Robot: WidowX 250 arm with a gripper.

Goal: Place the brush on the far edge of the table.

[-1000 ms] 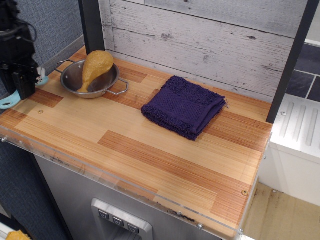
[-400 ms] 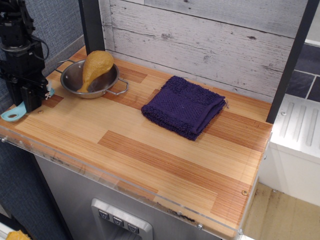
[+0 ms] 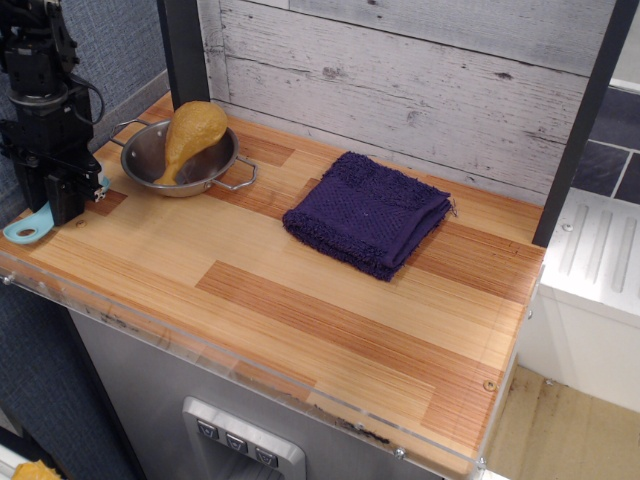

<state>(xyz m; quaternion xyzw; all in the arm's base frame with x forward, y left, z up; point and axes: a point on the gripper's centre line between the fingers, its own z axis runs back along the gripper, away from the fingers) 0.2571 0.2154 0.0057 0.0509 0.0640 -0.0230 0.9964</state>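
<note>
The light-blue brush [image 3: 24, 229] is at the table's left end. Its flat handle with the hole sticks out left of the gripper, at the acrylic rim. A small bit of blue shows on the gripper's right side. My black gripper [image 3: 64, 208] stands upright over the brush's middle and appears shut on it, low over the wood-grain table [image 3: 300, 300]. The bristles are hidden behind the fingers.
A metal bowl [image 3: 205, 170] holding a tan drumstick-shaped toy [image 3: 190, 135] sits just right of the gripper at the back left. A folded purple cloth [image 3: 367, 213] lies at the middle back. A white plank wall and dark posts stand behind.
The gripper has moved down and a little toward the front with the brush. The handle end now lies lower, at the left rim. Bowl and cloth have not moved.
</note>
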